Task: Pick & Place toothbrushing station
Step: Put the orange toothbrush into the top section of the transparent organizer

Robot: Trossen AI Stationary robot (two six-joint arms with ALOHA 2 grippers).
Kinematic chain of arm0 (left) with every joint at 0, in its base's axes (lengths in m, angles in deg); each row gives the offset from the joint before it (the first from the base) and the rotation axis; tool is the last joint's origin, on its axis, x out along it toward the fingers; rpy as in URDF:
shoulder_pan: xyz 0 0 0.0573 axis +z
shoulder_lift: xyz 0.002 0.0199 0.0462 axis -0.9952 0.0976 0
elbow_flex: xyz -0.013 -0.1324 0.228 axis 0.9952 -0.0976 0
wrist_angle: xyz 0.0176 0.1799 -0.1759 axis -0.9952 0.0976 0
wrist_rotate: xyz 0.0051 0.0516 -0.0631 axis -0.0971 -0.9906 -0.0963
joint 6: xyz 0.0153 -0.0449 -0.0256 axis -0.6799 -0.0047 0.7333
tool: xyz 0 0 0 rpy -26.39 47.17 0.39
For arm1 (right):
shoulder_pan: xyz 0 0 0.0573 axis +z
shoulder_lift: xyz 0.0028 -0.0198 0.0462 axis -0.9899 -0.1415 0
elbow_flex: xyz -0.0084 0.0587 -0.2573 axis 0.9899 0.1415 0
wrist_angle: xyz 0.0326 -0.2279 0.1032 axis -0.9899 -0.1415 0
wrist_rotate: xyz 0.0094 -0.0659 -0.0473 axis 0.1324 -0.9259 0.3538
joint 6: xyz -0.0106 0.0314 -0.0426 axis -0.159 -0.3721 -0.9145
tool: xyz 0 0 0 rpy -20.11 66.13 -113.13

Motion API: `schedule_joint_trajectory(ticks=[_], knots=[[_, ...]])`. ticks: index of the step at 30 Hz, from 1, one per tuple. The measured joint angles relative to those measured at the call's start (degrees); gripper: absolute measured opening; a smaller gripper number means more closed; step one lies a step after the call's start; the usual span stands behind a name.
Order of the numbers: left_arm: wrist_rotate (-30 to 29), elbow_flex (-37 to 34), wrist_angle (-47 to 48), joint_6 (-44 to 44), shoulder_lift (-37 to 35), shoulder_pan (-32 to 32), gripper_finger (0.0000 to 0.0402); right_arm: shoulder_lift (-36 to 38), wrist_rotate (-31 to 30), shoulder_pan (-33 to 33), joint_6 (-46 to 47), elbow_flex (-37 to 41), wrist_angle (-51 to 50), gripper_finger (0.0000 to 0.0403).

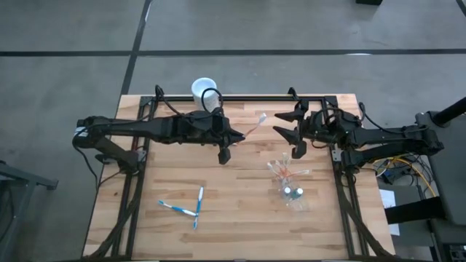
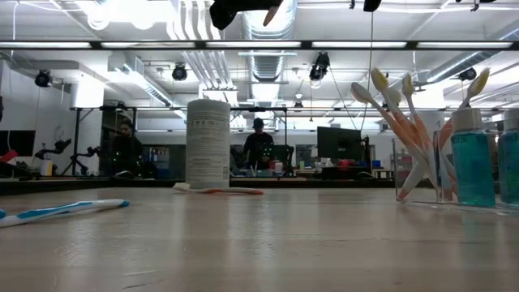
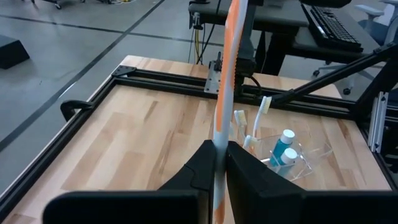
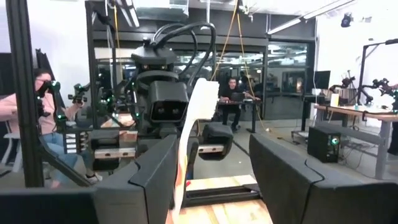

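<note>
My left gripper [image 1: 239,135] is shut on an orange-and-white toothbrush [image 1: 255,125] high above the table's middle. The brush's free end [image 4: 196,115] points toward the fingers of my open right gripper [image 1: 279,124], just short of their tips. The clear plastic cup [image 1: 291,188] stands on the table at the near right, below my right gripper. It holds several toothbrushes [image 2: 397,122] and blue bottles [image 2: 473,158]. Two blue-and-white toothbrushes [image 1: 188,208] lie flat on the table at the near left. My left gripper pinches the toothbrush's white lower shaft [image 3: 217,146] between its two fingers. The brush sticks out forward past the fingertips, lying along them, its orange part [image 3: 231,50] pointing toward my right gripper. It is lifted clear of the table. My right gripper: no finger touches the brush's end.
A taller white cup [image 1: 204,89] stands at the table's far edge behind my left arm. Another orange-and-white brush [image 2: 220,191] lies near its foot. A black frame rail [image 1: 240,98] runs round the table. Bare wood [image 1: 240,211] shows in the near middle. People sit in the room beyond.
</note>
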Motion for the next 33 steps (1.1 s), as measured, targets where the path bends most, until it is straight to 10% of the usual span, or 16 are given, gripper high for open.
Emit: schedule_joint_trajectory(ticks=[33], knots=[[2.98,0.00,0.00,0.09,0.47,0.00,0.0026,-9.97,3.13,-0.68,0.48,0.00,16.79,0.0181]])
